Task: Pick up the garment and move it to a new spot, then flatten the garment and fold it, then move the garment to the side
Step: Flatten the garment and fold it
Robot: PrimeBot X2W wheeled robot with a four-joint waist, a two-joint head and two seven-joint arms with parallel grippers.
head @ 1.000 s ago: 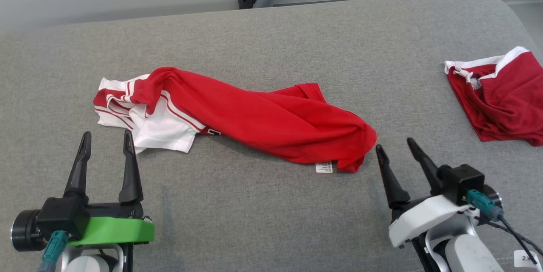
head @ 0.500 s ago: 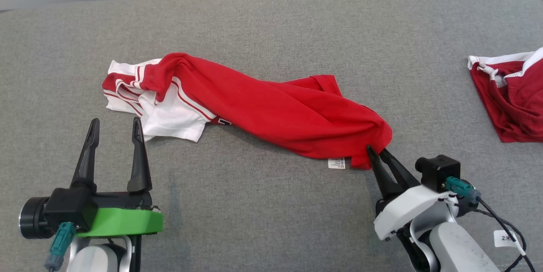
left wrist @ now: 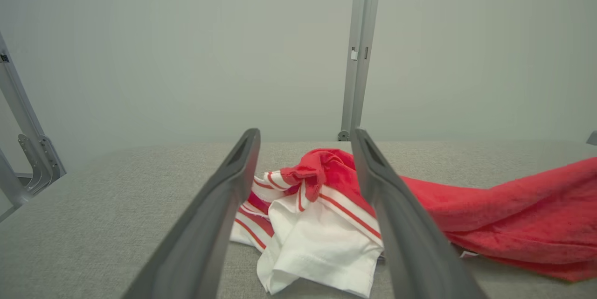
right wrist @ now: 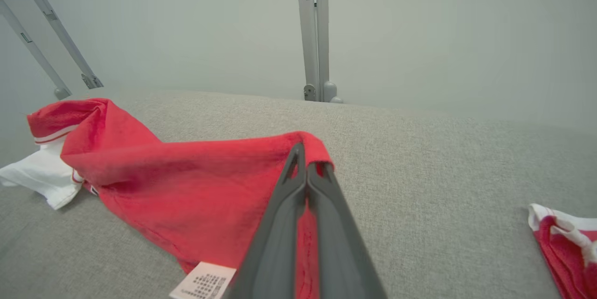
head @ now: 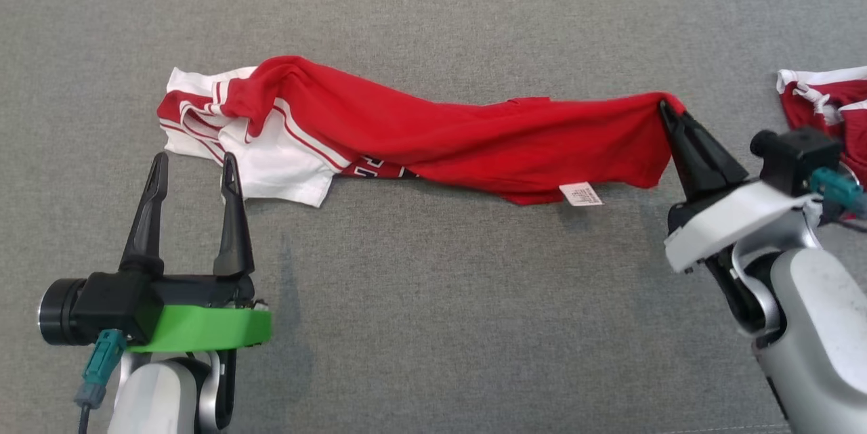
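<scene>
Your right gripper [head: 669, 107] sits at the right of the head view. Its two fingers are pressed together on the right-hand edge of the red shirt [head: 460, 143]. The pinched corner is lifted off the grey padded surface [head: 433, 326]. From there the cloth runs in a long band across the middle of the frame to the upper left, where its white end [head: 271, 173], striped in red, lies bunched on the surface. A white tag [head: 581, 193] hangs off the shirt's lower edge, left of the pinch. In the right wrist view you see the same grip: the fingers meet at the centre with red fabric draped over their tips.

Your left gripper [head: 196, 158] is at the lower left, fingers spread wide and holding nothing. Its tips reach the lower edge of the white end; you cannot tell whether they touch it. A second red garment [head: 813, 92] with white trim lies at the right edge, partly behind the right wrist.
</scene>
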